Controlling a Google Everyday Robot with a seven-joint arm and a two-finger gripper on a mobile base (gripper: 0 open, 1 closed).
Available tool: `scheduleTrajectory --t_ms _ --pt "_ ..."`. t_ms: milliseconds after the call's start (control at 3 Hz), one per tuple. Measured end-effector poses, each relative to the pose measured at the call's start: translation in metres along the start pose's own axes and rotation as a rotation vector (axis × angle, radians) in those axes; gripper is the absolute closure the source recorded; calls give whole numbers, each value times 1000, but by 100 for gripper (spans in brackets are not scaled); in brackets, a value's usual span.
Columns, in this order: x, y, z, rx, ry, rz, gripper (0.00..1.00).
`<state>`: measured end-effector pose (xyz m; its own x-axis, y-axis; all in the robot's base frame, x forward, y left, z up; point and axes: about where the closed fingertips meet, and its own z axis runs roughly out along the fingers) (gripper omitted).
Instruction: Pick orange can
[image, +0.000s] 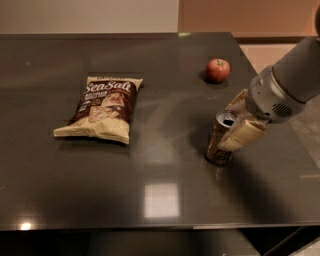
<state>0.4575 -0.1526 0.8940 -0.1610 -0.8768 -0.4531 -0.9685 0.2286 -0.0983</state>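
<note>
The pincer is closing, its pale fingers straddling the top of the orange can upright at the right of the table, where an off-centre squeeze could tip or skid it away.

Dark glossy table, pale wall behind

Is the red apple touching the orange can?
Apart. The camera view shows a stretch of bare table between the apple and the orange can. The tool is at the can's right side, well away from the apple.
</note>
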Motion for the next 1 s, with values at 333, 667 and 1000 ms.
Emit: scheduleTrajectory --t_ms 333,667,1000 --pt "-6 3 -5 -6 -24 3 65" --pt "-19 2 -20 -14 -29 -4 88" --pt "-37 0 -43 -14 -40 -18 100"
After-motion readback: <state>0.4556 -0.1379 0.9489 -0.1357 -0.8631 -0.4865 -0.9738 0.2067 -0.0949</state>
